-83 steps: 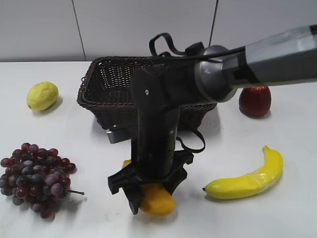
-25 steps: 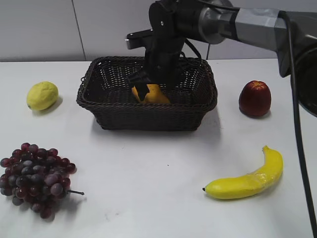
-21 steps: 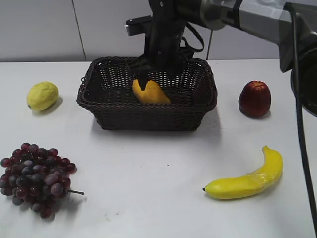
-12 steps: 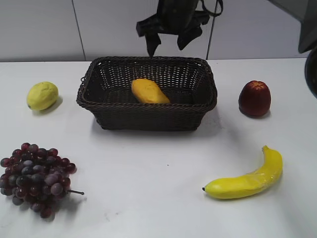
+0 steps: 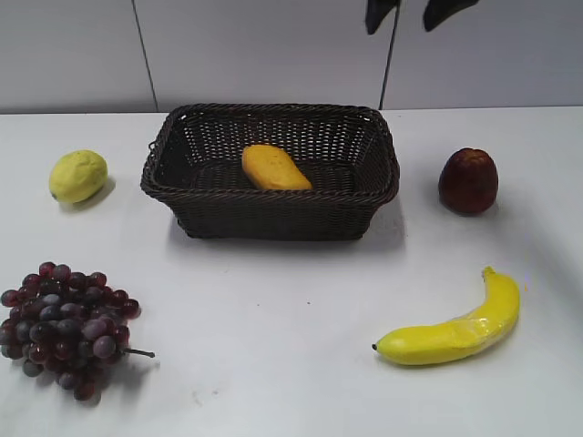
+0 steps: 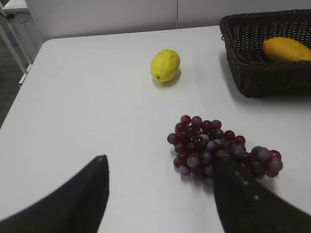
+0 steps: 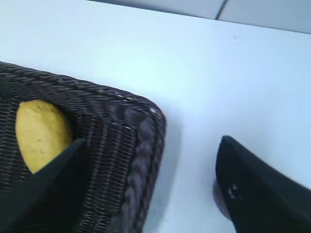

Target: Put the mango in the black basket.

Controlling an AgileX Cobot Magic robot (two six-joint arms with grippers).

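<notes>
The orange-yellow mango (image 5: 275,168) lies inside the black basket (image 5: 273,211) at the back middle of the table, nothing holding it. It also shows in the left wrist view (image 6: 286,49) and the right wrist view (image 7: 41,133), inside the basket (image 6: 262,80) (image 7: 131,160). My right gripper (image 5: 417,13) is open and empty, high above the basket's right end at the top edge of the exterior view; in its own view (image 7: 150,145) it hangs over the basket's corner. My left gripper (image 6: 160,162) is open and empty above the table near the grapes.
A lemon (image 5: 78,175) lies left of the basket, a bunch of dark grapes (image 5: 64,328) at the front left, a red apple (image 5: 468,180) right of the basket, a yellow banana (image 5: 455,326) at the front right. The table's left edge (image 6: 19,87) shows in the left wrist view.
My right gripper carried the mango from the table front into the basket, opened and let it go, then rose up and to the right. The mango now lies still in the basket.
</notes>
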